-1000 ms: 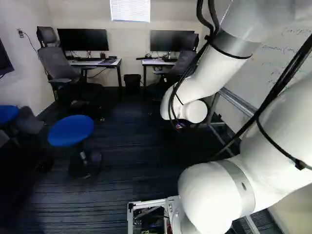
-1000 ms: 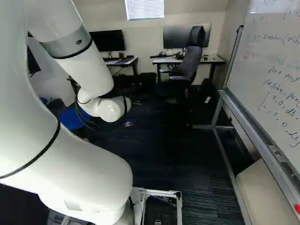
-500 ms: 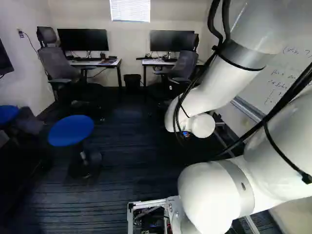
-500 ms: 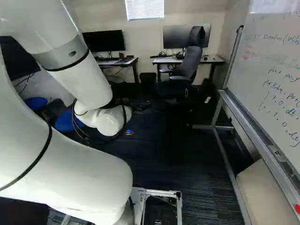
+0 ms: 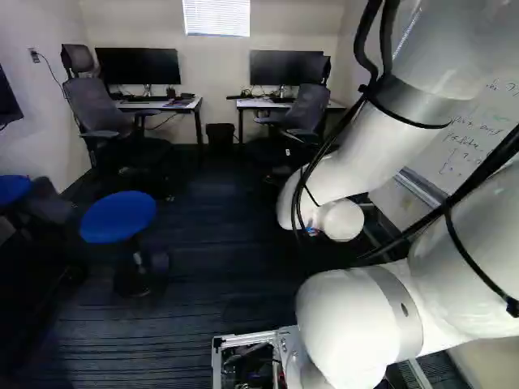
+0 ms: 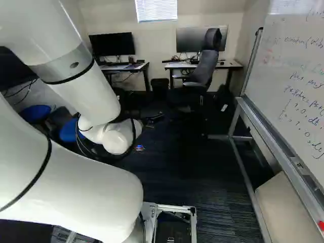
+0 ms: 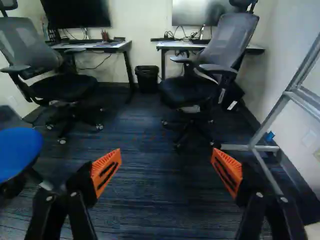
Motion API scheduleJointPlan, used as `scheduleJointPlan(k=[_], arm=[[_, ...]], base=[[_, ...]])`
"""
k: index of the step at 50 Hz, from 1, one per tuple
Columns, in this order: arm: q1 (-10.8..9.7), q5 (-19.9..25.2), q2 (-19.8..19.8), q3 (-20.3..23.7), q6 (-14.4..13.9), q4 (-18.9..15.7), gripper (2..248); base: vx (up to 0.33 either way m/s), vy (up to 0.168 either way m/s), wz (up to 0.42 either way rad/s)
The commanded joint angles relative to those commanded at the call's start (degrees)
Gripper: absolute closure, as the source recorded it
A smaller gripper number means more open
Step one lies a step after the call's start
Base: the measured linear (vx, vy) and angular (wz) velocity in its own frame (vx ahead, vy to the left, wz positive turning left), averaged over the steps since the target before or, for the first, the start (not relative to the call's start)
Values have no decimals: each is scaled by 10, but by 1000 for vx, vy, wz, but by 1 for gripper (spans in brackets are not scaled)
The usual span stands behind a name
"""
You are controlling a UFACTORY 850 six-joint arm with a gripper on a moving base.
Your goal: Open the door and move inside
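No door or door handle shows in any view. Dark against the carpet, my gripper (image 6: 151,119) reaches out past the white wrist in the right base view, its fingertips hard to make out there. From the wrist camera, the gripper (image 7: 166,167) has its two orange pads wide apart and nothing between them. Both fingers stand clear of everything, with dark striped carpet (image 7: 160,200) beneath them.
Ahead are desks (image 6: 174,65) with monitors, office chairs (image 7: 222,47) and a black bin (image 7: 147,78). A blue stool (image 5: 118,216) stands at the left of the left base view. A whiteboard (image 6: 298,76) on a metal frame (image 6: 248,172) flanks the right side.
The upper arm and wrist have swung and sunk lower, the wrist shifting rightward in the left base view. The room and the base have stayed put.
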Motion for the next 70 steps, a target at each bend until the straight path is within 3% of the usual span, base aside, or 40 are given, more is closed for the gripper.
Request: scheduleJointPlan(k=[70], arm=[[0,0,0,0,0,0,3]], base=[[0,0,0]])
